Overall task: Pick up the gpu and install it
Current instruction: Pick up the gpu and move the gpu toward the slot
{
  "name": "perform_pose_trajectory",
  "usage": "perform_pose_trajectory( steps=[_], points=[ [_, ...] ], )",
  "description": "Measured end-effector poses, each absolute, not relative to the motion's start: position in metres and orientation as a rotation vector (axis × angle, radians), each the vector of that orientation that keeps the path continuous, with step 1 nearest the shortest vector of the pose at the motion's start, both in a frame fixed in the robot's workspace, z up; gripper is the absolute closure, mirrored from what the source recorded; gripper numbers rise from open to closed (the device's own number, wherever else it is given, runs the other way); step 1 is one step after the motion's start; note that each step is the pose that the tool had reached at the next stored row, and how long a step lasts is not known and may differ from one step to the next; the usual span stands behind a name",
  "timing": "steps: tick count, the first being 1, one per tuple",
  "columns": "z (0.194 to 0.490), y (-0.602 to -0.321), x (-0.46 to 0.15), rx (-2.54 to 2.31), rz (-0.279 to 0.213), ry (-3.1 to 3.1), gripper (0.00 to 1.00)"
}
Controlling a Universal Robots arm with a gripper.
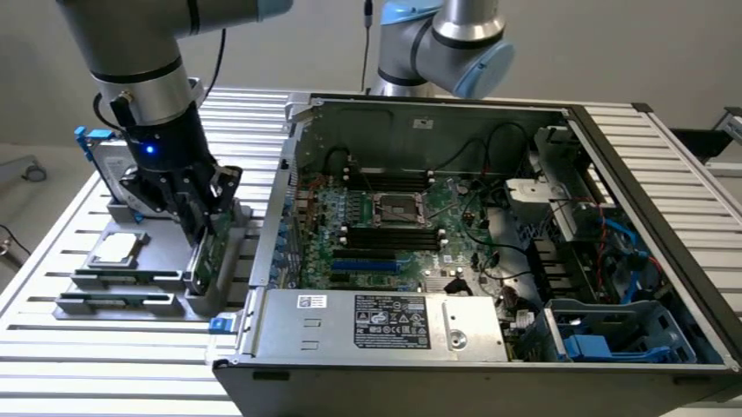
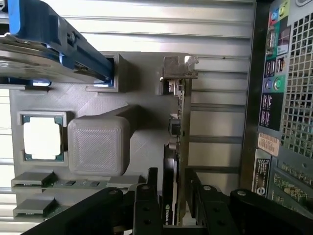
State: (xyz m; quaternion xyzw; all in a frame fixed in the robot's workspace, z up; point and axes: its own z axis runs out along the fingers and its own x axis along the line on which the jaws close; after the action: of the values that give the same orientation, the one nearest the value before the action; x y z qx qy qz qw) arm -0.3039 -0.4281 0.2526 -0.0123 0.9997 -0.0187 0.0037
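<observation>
In the exterior view the gpu [image 1: 208, 259] stands on its long edge in a grey holder [image 1: 226, 287] just outside the case [image 1: 347, 326], between the case wall and the CPU [image 1: 116, 249]. The gripper [image 1: 197, 221] hangs straight over the card's top edge, low enough that its fingers reach down around the upper part of the card. The hard drive [image 1: 102, 161] stands farther from the case, behind the arm. In the wrist view the gpu [image 2: 177, 132] runs edge-on. Its silver bracket [image 2: 178, 73] is at the far end and the case's rear panel [image 2: 283, 98] lies alongside. The gripper [image 2: 172, 198] has its jaws part open with one finger on each face of the card, and nothing is clamped. A thin gap shows on the shroud side. The other side is too close to tell apart. The card looks light and stiff but fragile. The bare board face and its small parts would suffer under pressure, and the smooth shroud may be a little slippery. The safest hold seems to be mid-length across the two flat faces, clear of the bracket and the connector edge seated in the holder.
</observation>
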Motion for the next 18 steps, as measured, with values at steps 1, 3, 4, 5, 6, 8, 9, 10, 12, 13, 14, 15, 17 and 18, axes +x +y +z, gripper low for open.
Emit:
perform_pose_trajectory(
  steps=[1, 3, 4, 5, 6, 8, 9, 10, 12, 13, 14, 15, 17, 18],
  points=[
    [0.2508, -0.4277, -0.3061, -0.039, -0.059, 3.130, 0.64],
    [0.2471, -0.4274, -0.3072, -0.041, -0.058, 3.124, 0.64],
    [0.2462, -0.4275, -0.3072, -0.044, -0.058, 3.122, 0.64],
    [0.2453, -0.4275, -0.3073, -0.047, -0.059, 3.119, 0.64],
    [0.2445, -0.4275, -0.3073, -0.049, -0.059, 3.117, 0.64],
    [0.2435, -0.4275, -0.3072, -0.053, -0.058, 3.114, 0.64],
    [0.2432, -0.4274, -0.3072, -0.054, -0.058, 3.113, 0.64],
    [0.2431, -0.4274, -0.3073, -0.055, -0.059, 3.112, 0.64],
    [0.2426, -0.4274, -0.3072, -0.056, -0.058, 3.110, 0.64],
    [0.2425, -0.4274, -0.3072, -0.057, -0.058, 3.109, 0.64],
    [0.2423, -0.4274, -0.3072, -0.057, -0.058, 3.107, 0.64],
    [0.2423, -0.4274, -0.3072, -0.057, -0.056, 3.105, 0.64],
    [0.2422, -0.4274, -0.3073, -0.057, -0.049, 3.100, 0.64],
    [0.2421, -0.4275, -0.3074, -0.057, -0.043, 3.098, 0.64]
  ],
)
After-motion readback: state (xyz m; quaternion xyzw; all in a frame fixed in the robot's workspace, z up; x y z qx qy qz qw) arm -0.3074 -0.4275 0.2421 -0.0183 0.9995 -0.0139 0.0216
